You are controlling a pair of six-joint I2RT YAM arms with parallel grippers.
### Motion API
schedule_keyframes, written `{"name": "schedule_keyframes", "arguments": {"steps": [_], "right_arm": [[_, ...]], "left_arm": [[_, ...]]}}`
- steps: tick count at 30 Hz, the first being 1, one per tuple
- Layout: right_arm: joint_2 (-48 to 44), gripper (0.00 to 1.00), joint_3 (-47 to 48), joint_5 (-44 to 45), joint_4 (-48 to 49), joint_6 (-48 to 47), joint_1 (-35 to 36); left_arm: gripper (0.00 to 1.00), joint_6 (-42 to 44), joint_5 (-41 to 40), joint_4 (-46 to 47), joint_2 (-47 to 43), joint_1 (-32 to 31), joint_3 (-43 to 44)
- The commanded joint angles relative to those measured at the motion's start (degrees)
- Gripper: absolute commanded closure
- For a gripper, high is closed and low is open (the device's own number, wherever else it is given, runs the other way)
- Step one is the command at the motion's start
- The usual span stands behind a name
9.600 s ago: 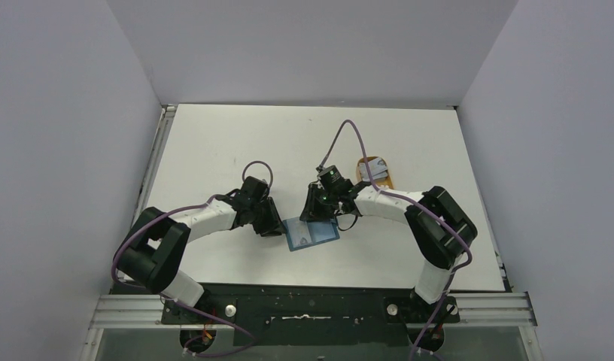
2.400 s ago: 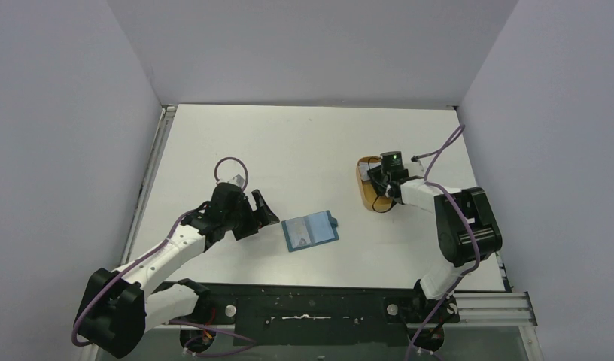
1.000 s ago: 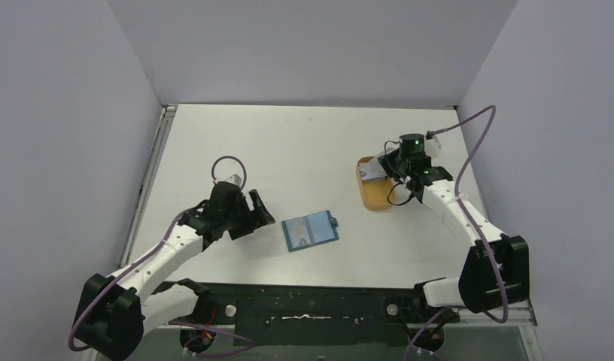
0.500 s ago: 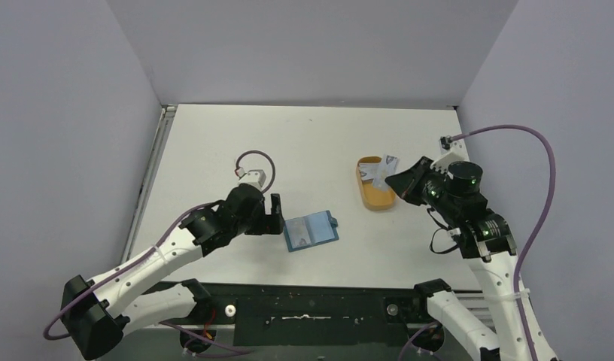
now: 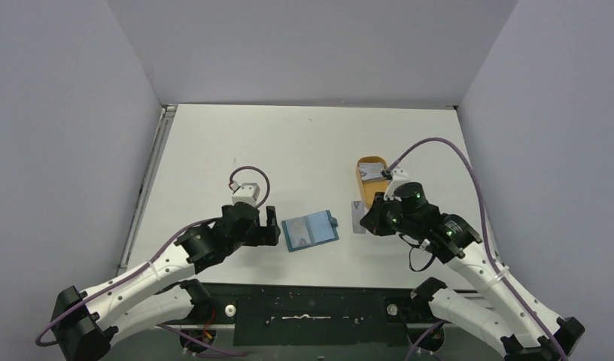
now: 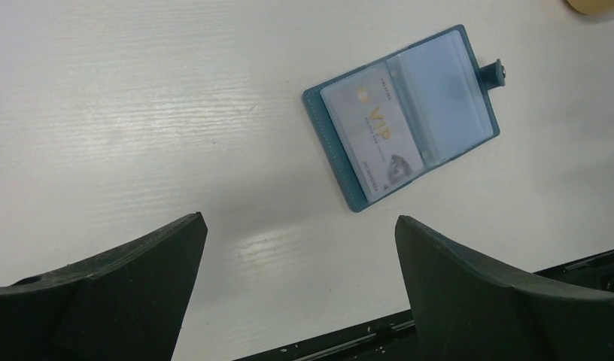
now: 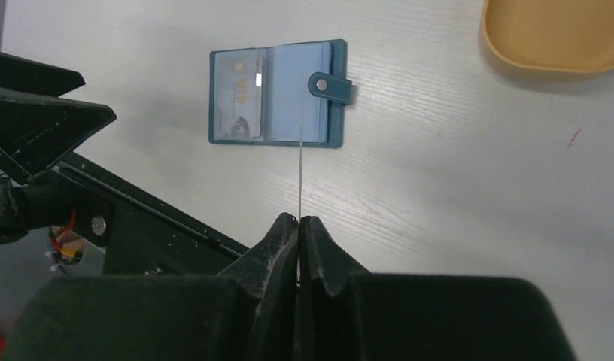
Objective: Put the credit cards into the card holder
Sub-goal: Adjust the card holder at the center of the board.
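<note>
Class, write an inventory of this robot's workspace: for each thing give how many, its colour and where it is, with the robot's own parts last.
wallet: one, teal-blue, lying open on the table near the front, between the two end effectors
card in the wallet: one, whitish with gold lettering, in the sleeve away from the snap tab
held card: one, grey, seen edge-on, off the table on the wallet's tab side
tray: one, orange, right of centre, beyond the wallet
cards in the tray: at least one, grey-white; exact count hidden
table: one, white
arms: two, black and white, reaching in from the near edge
left end effector: one, black, open, beside the wallet
right end effector: one, black, shut on the held card
</note>
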Motion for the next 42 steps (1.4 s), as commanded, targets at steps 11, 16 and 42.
{"name": "schedule_keyframes", "arguments": {"steps": [11,16,42], "right_arm": [[13.3,1.00,-3.6,6.3,11.4,3.9,6.7],[13.4,1.00,-5.6,5.3,11.4,4.4,6.9],[14.9,1.00,-10.6,2.1,13.8,8.1,10.3]], "left_arm": [[0.10,-5.8,21.2,11.4,11.5,11.4,-4.8],[0.12,-4.8,24.2,15.9,19.1,11.6,-2.6],[0.46,-3.8,32.5,20.5,41.7,14.3,13.7]]}}
